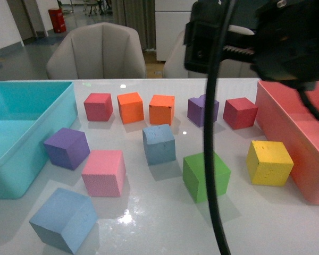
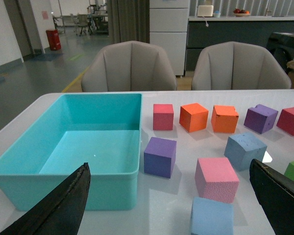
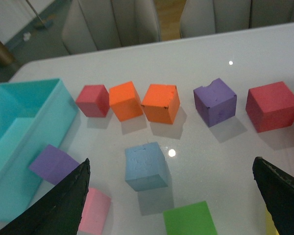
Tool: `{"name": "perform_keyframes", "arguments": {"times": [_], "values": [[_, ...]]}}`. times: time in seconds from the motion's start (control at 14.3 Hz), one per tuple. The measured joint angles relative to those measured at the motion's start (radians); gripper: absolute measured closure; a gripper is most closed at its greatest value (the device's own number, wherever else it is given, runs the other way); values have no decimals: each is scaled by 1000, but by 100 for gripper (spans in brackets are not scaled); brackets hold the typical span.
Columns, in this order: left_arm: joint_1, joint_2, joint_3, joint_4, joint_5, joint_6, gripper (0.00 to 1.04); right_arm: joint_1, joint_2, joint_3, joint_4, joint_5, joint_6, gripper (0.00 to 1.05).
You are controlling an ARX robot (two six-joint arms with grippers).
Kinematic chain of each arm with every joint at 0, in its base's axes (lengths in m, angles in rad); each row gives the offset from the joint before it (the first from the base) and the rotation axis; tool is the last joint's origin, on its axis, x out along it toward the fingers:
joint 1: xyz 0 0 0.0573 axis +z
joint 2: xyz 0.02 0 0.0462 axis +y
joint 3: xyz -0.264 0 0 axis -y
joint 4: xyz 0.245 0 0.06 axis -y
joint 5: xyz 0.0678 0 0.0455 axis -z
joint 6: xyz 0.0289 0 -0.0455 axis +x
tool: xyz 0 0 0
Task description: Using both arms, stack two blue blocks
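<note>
The right gripper (image 3: 170,160) hangs wide open, its two black fingers (image 3: 63,205) far apart with nothing between them. Through that gap, down on the white table (image 1: 165,228), sits the middle blue block (image 3: 145,166), flat on one face and touching neither finger. From the front, the right arm (image 1: 271,37) is raised high over the far right of the table. Its black cable (image 1: 212,159) drops across a green cube (image 1: 194,178).

The left gripper (image 2: 169,165) is released too, fingers spread, holding nothing. The near blue block (image 2: 211,217) shows low in the gap between them, clear of both. A pink cube (image 2: 216,178) sits just beyond it, and a purple cube (image 2: 159,156) lies beside the wall of the turquoise bin (image 2: 63,193).

The two blue blocks lie well apart. One is about mid-table, just in front of the far row of cubes. The other is at the front left corner, turned at an angle, with the pink cube between them. Neither rests on the other.

The far row runs from a red cube (image 1: 98,106) through two orange cubes (image 1: 130,107) to a notched purple cube (image 1: 195,112) and a dark red cube (image 1: 240,112). A yellow cube (image 1: 269,162) sits just beside the red bin (image 1: 292,133) on the right.
</note>
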Motion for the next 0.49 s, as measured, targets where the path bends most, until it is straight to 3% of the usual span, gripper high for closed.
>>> {"name": "perform_keyframes", "arguments": {"times": [0.28, 0.35, 0.42, 0.49], "values": [[0, 0, 0, 0, 0, 0, 7, 21, -431, -381, 24, 134, 29, 6], [0, 0, 0, 0, 0, 0, 7, 8, -513, -461, 184, 232, -21, 13], [0, 0, 0, 0, 0, 0, 7, -48, -655, -568, 238, 258, -152, 28], [0, 0, 0, 0, 0, 0, 7, -137, -814, -678, 144, 193, -237, 43]]}}
